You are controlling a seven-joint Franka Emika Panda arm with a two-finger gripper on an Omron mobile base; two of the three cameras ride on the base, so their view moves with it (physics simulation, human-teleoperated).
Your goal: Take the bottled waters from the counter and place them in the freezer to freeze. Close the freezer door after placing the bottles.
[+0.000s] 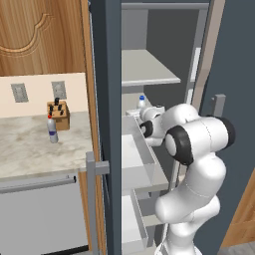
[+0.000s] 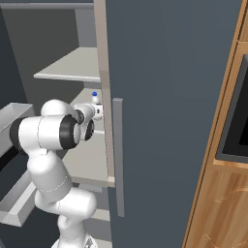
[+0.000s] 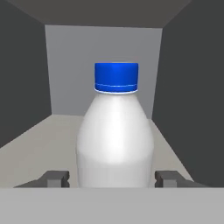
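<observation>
The tall dark grey freezer (image 1: 107, 60) stood with its flat grey door (image 2: 169, 97) wide open. On a pale shelf (image 3: 48, 135) inside stood the blue-capped white bottle (image 3: 114, 135), upright, cap up. The gripper (image 3: 113, 178) had its fingers spread on each side of it, not squeezing. The red-capped bottle (image 1: 52, 130) waited upright on the beige stone counter (image 1: 30, 149). About half looked done; that bottle and the door were left.

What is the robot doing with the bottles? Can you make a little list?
blue-capped bottle: upright on a freezer shelf, between the fingertips
gripper: open, fingertips just clear of the bottle's sides
red-capped bottle: upright on the counter, beside the knife block
freezer door: open
left to do: red-capped bottle, then shut the door
</observation>
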